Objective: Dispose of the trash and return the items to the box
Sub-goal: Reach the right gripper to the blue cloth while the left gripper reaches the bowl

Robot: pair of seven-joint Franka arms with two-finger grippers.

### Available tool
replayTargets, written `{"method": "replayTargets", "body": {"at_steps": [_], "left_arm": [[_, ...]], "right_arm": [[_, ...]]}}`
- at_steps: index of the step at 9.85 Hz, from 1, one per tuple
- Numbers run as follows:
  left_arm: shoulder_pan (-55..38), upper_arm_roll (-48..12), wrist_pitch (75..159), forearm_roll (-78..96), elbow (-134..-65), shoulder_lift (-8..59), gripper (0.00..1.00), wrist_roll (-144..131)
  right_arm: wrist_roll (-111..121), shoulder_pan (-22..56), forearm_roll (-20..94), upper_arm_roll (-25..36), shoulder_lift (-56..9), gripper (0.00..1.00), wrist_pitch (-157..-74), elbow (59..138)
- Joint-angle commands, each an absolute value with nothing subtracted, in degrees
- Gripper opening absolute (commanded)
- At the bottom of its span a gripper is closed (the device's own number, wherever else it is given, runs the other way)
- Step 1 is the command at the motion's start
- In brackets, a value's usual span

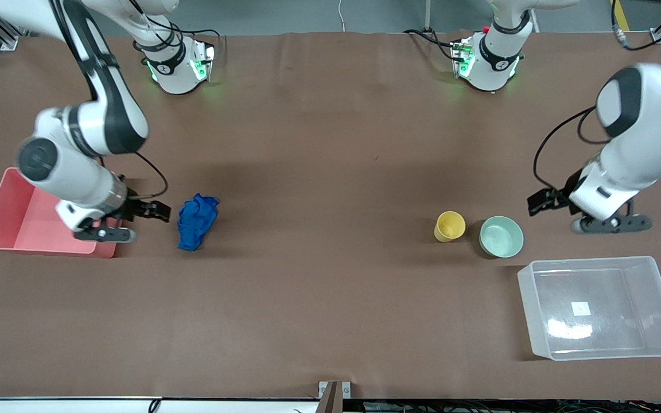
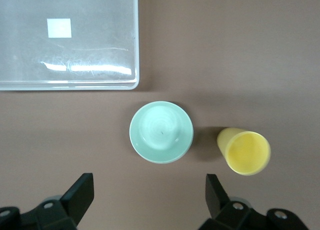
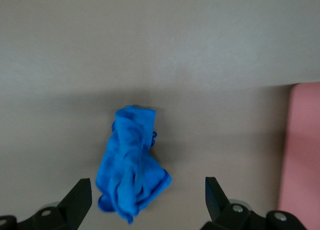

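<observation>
The blue cloth wad [image 1: 197, 221] lies on the table beside the pink bin [image 1: 26, 221]. My right gripper [image 1: 107, 232] hangs open and empty over the bin's corner next to the cloth. In the right wrist view the cloth [image 3: 131, 162] reaches down between the open fingers of the right gripper [image 3: 148, 192]. The yellow cup [image 1: 450, 225] and the mint-green bowl [image 1: 501, 236] stand side by side, upright. My left gripper [image 1: 611, 223] is open and empty over the table beside the bowl, toward the left arm's end. The left wrist view shows the bowl [image 2: 161, 131], the cup [image 2: 245, 151] and the left gripper [image 2: 148, 190].
The clear box [image 1: 528, 310] stands empty with a white sticker on its bottom, nearer the front camera than the bowl; it also shows in the left wrist view [image 2: 90, 65]. The pink bin's edge shows in the right wrist view [image 3: 302, 155]. Brown table surface lies between cloth and cup.
</observation>
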State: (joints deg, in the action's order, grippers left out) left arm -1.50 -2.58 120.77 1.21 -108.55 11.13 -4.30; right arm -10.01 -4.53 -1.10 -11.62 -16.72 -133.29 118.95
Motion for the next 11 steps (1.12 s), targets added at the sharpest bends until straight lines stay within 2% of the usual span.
{"method": "replayTargets", "body": {"at_steps": [1, 3, 4, 6, 7, 8, 9, 10, 11], "left_arm": [[-0.97, -2.72, 127.14, 0.35, -109.86, 17.37, 0.98, -3.16], [-0.88, -2.64, 134.79, 0.35, -112.75, 20.99, 0.98, -3.16], [-0.88, -2.64, 136.74, 0.35, -113.2, 22.66, 0.98, -3.16], [-0.62, -2.64, 139.9, 0.26, -113.47, 25.74, 0.98, -3.16], [-0.62, -2.72, 142.45, 0.26, -114.16, 27.06, 0.98, -3.16], [-0.53, -2.72, 144.91, 0.26, -114.87, 28.46, 0.98, -3.16], [-0.53, -2.64, 146.41, 0.26, -115.4, 29.35, 0.97, -3.16], [-0.35, -2.72, 147.3, 0.26, -115.75, 30.14, 0.91, -3.16], [0.0, -2.72, 147.57, 0.26, -115.75, 30.76, 0.78, -3.16]], "right_arm": [[-13.08, -3.35, -1.49, -11.87, -21.68, 0.99, -141.55, 122.42], [-16.34, -1.58, -1.49, -11.87, -25.21, 0.89, -144.66, 122.87], [-16.35, -1.58, -1.49, -11.87, -25.49, 0.79, -144.67, 123.31], [-16.43, -1.41, -1.49, -11.95, -25.58, 0.3, -145.11, 124.36], [-16.61, -1.58, -1.49, -11.95, -25.58, 0.09, -144.67, 124.02], [-16.79, -1.67, -1.41, -12.04, -25.58, 0.01, -144.76, 123.67], [-18.27, -1.67, -1.41, -12.04, -25.49, 0.01, -144.67, 123.05], [-19.85, -1.5, -1.41, -12.39, -25.49, 0.01, -144.58, 122.26], [-20.47, -1.67, -1.41, -12.91, -25.14, 0.01, -142.93, 120.95]]}}
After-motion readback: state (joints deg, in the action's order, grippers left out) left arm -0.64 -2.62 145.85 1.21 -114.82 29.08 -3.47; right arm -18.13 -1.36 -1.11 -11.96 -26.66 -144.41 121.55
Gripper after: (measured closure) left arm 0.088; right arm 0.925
